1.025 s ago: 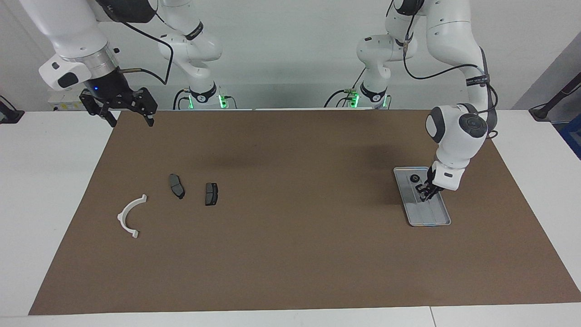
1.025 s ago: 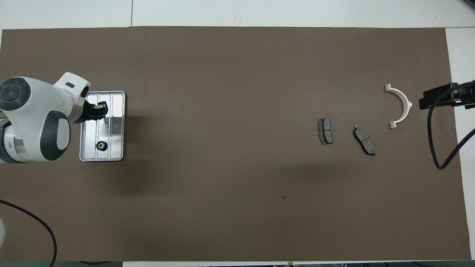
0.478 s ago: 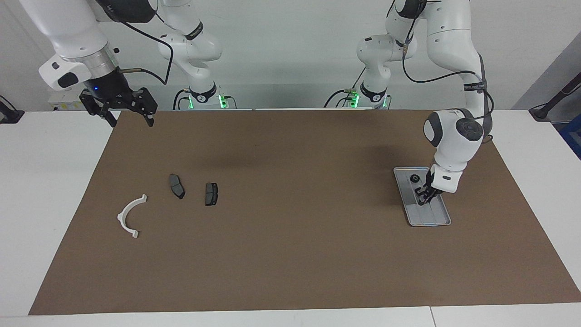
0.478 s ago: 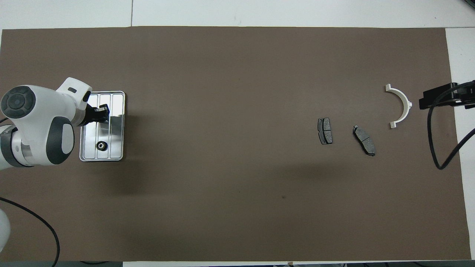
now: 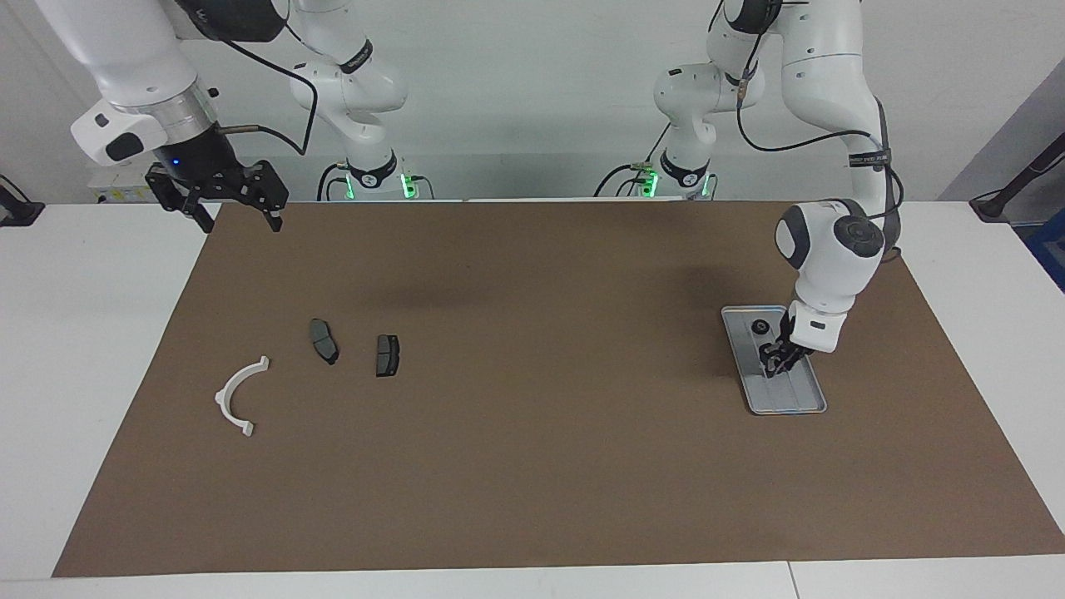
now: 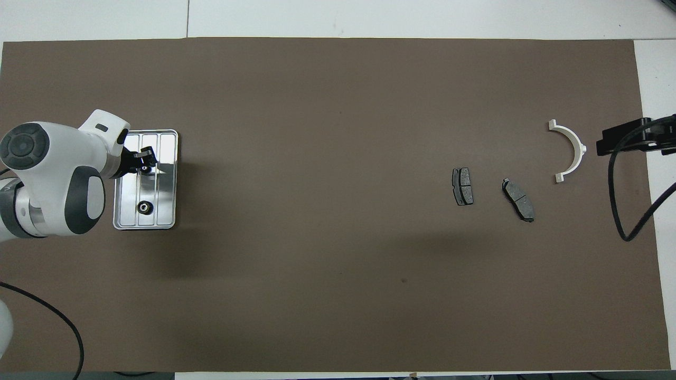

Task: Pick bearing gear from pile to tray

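**Left jaws low over the tray, a second bearing gear just under the tips**

Left gripper (image 5: 775,363) sits low over the middle of the tray (image 6: 168,138), at the left arm's end of the desk. A small dark round part with a pale centre (image 6: 143,169) shows right at the fingertips in the overhead view, likely the bearing gear being set down. Whether the jaws pinch it or have let go, cannot tell; contact with the tray floor is also unclear.

Another bearing gear (image 6: 143,207) lies in the tray, just beside the jaws toward the robots.

Right gripper (image 5: 237,210) waits, raised over the mat's right edge, jaws spread, empty. The pile lies near it: white arc (image 5: 239,396), two dark pads (image 5: 324,340) (image 5: 387,355). No loose round pieces are visible there.
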